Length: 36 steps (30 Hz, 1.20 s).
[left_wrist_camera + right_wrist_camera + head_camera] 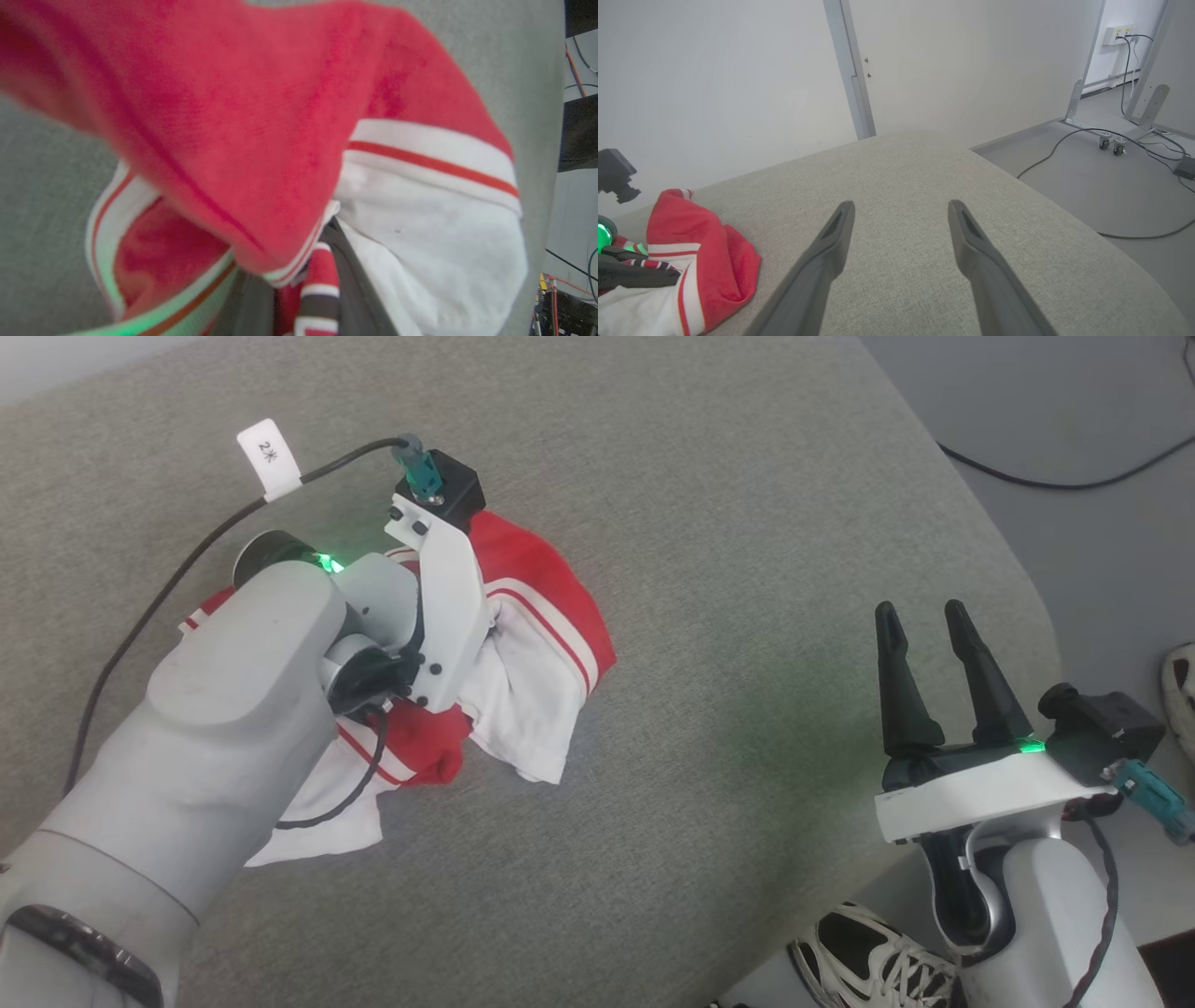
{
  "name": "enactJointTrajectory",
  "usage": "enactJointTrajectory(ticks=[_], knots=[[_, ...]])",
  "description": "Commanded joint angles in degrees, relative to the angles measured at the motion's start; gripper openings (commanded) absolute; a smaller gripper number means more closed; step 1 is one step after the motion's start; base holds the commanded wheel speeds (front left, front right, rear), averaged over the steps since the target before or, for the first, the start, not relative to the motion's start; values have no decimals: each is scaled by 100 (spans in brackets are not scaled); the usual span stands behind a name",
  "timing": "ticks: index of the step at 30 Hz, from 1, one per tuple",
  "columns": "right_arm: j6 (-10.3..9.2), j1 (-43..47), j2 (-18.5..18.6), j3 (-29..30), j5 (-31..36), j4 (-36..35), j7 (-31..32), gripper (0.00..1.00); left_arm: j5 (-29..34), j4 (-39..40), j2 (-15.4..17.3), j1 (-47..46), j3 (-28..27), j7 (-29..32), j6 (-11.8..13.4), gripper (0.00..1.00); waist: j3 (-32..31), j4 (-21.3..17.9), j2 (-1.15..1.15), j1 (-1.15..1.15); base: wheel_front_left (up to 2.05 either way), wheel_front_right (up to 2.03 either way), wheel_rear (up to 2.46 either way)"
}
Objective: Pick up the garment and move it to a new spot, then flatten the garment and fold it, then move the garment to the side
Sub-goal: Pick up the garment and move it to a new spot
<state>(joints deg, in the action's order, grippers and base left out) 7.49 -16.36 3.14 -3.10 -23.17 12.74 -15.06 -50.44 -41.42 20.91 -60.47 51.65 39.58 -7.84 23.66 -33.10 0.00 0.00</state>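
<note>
One garment [541, 588] | pinched in left hand [299, 266] | right hand [920, 611] well apart

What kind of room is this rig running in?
Probably a lab or test room, not a home. The garment lies on a grey fabric-covered surface, cables trail over a bare grey floor, and a castered metal frame stands by plain white walls.
</note>
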Motion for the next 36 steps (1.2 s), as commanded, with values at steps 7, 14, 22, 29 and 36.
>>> enactJointTrajectory(ticks=[7, 14, 22, 29, 36], knots=[[0, -62, -26, 78, 406, -66, -15, 100, -453, 95, 313, -22, 543, -915, 69, 100, -414, 751, 0, 0, 0, 0, 0], [0, -62, -19, 158, 985, -6, -15, 100, -971, 653, 296, 21, 722, -1898, 43, 100, -832, 1676, 0, 0, 0, 0, 0], [-1, 112, 113, 289, 1375, 133, -15, 100, -1380, 687, 479, 637, 680, -3079, 43, 100, -1180, 2388, 0, 0, 0, 0, 0], [-1, 410, 499, 376, 1509, 255, -15, 100, -1793, 263, 545, 1612, 466, -4391, 43, 100, -1419, 3052, 0, 0, 0, 0, 0], [0, 746, 866, 473, 1560, 306, -15, 100, -1787, -249, 565, 2323, 429, -5301, 43, 100, -1605, 3653, 0, 0, 0, 0, 0]])
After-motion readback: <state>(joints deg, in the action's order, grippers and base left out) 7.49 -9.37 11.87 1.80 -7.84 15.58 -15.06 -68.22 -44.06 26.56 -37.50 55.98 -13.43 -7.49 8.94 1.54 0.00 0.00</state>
